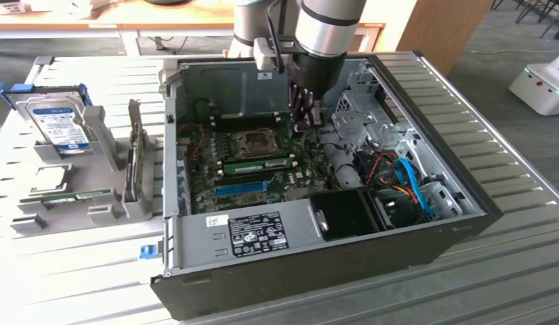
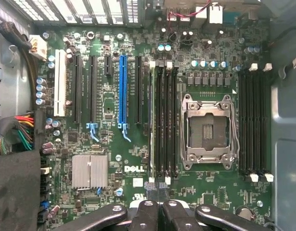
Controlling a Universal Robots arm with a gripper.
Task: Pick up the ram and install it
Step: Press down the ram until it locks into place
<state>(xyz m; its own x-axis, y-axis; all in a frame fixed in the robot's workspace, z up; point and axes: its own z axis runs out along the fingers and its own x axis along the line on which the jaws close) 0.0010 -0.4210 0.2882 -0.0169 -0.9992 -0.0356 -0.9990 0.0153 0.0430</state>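
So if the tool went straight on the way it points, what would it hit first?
Most likely the memory slots beside the CPU socket, by the ram seated there; depth is unclear.

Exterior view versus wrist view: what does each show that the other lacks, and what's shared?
Exterior view's own: the silver hard drive with a blue label, standing in the grey holder on the exterior view's left, outside the black computer case. Wrist view's own: the white DELL lettering on the green motherboard. Shared: the black gripper, the long blue slot, the square processor socket, and the thin green ram stick standing on the board near it.
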